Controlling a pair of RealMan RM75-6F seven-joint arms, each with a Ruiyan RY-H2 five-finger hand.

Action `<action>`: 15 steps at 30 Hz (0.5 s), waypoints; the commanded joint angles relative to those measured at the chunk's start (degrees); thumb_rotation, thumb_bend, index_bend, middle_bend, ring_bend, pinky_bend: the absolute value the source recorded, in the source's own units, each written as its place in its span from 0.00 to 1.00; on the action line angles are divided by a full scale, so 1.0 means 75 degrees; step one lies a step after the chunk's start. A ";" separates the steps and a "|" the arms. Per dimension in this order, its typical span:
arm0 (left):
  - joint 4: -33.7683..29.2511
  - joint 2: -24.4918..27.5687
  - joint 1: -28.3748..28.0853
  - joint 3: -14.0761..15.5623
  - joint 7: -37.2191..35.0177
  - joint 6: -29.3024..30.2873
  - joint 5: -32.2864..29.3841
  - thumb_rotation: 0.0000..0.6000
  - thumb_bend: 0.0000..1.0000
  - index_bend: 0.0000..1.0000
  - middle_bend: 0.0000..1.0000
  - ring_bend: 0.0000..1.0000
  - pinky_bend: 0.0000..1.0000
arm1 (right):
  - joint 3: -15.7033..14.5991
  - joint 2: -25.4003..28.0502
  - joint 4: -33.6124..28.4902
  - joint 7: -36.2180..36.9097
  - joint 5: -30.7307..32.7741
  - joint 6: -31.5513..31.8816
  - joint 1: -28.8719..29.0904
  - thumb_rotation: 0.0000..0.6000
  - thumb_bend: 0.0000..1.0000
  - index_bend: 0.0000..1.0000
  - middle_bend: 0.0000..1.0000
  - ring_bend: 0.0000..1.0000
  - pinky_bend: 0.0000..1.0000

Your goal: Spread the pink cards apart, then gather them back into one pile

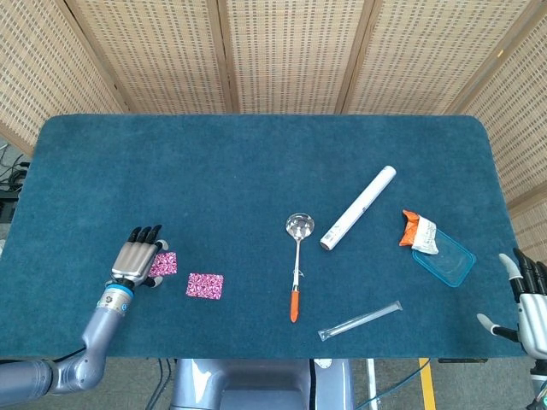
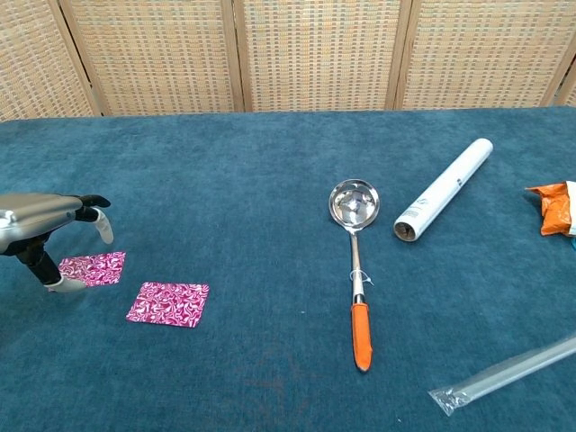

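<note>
Near the front-left corner of the blue table my left hand hovered palm down with its fingers spread and gripping nothing; in the chest view its thumb tip looked to be touching, or nearly touching, the left edge of the first pink card, though I could not be certain of contact. Just right of it, apart from the first, the second pink card lay flat nearer the front edge, so the two cards were spread and not stacked.

Toward the middle of the table lay a steel ladle with an orange handle, bowl away from me. Right of it a white rolled tube lay on a diagonal, and near the front edge a clear plastic sleeve rested. Further right an orange snack packet leaned on a blue shallow container. Off the front-right corner my right hand hung open, fingers apart, holding nothing.
</note>
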 commanded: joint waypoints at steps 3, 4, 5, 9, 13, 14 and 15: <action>0.0060 -0.0068 -0.0001 -0.0038 0.0058 0.0011 -0.0056 0.94 0.26 0.29 0.00 0.00 0.00 | -0.0006 0.0001 0.0008 0.0011 0.0002 0.0008 -0.0011 1.00 0.00 0.05 0.01 0.00 0.00; 0.0064 -0.0073 0.0004 -0.0044 0.0071 0.0018 -0.0068 0.94 0.26 0.29 0.00 0.00 0.00 | -0.0006 0.0003 0.0008 0.0016 0.0003 0.0012 -0.0014 1.00 0.00 0.05 0.01 0.00 0.00; 0.0069 -0.0077 0.0009 -0.0043 0.0084 0.0023 -0.0075 0.95 0.26 0.29 0.00 0.00 0.00 | -0.0007 0.0004 0.0008 0.0020 0.0004 0.0013 -0.0015 1.00 0.00 0.05 0.01 0.00 0.00; 0.0086 -0.0084 0.0026 -0.0041 0.0116 0.0000 -0.0131 0.94 0.26 0.29 0.00 0.00 0.00 | -0.0010 0.0007 0.0012 0.0029 -0.0005 0.0018 -0.0017 1.00 0.00 0.05 0.01 0.00 0.00; 0.0136 -0.0113 0.0040 -0.0050 0.0128 -0.0033 -0.0193 0.94 0.26 0.29 0.00 0.00 0.00 | -0.0016 0.0008 0.0017 0.0039 -0.0013 0.0019 -0.0019 1.00 0.00 0.05 0.01 0.00 0.00; 0.0148 -0.0120 0.0040 -0.0055 0.0132 -0.0041 -0.0206 0.94 0.26 0.29 0.00 0.00 0.00 | -0.0017 0.0009 0.0016 0.0038 -0.0012 0.0019 -0.0020 1.00 0.00 0.05 0.01 0.00 0.00; 0.0164 -0.0127 0.0040 -0.0055 0.0140 -0.0053 -0.0224 0.94 0.26 0.29 0.00 0.00 0.00 | -0.0012 0.0012 0.0010 0.0034 -0.0010 0.0020 -0.0018 1.00 0.00 0.05 0.01 0.00 0.00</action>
